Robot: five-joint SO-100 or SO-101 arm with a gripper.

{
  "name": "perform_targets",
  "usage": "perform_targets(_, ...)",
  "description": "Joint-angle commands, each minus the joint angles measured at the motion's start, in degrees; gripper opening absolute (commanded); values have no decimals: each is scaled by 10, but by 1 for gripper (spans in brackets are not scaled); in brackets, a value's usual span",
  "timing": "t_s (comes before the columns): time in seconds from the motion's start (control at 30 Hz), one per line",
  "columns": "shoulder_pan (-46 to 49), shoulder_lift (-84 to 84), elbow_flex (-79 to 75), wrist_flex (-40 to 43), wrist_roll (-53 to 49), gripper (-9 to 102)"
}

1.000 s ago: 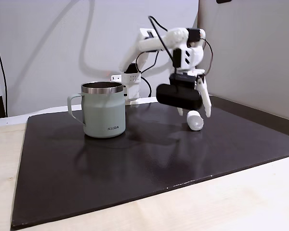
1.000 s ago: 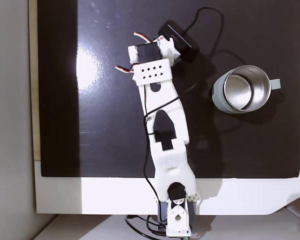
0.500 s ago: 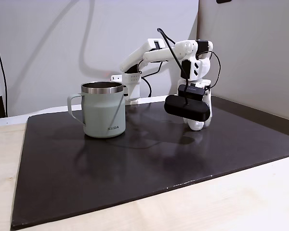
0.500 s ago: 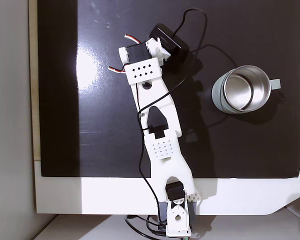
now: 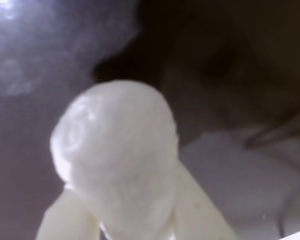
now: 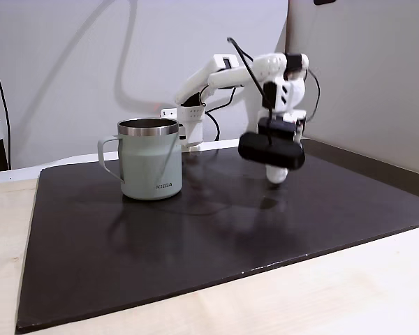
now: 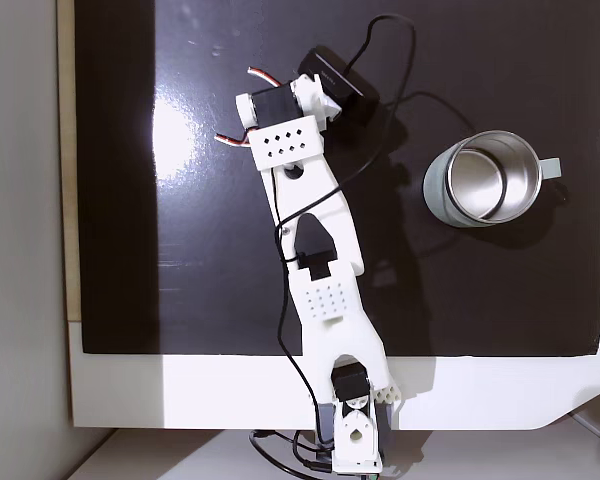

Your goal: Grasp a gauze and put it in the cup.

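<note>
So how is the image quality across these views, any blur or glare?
Wrist view: the gauze is soft and out of focus, glare top left. Top-down fixed view: a bright glare patch on the black mat. Side fixed view: sharp, with the cup reflected faintly in the mat.

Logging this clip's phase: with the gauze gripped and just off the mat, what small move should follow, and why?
Probably carry it sideways toward the cup, rising somewhat. The hand holds the gauze between its fingers, lifted off the dark mat, but apparently lower than the cup's steel rim.
</note>
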Motion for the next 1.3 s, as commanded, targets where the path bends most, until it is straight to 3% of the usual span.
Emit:
perform_targets(0.0,21,115,-30,5,16,0)
perform_targets(0.2,71,275,11,6,44,0)
perform_targets(0.4,193,388,30,6,68,0)
perform_targets(0.73,410,425,47,3,26,0)
perform_targets(1.27,454,413,232,3,-114,0)
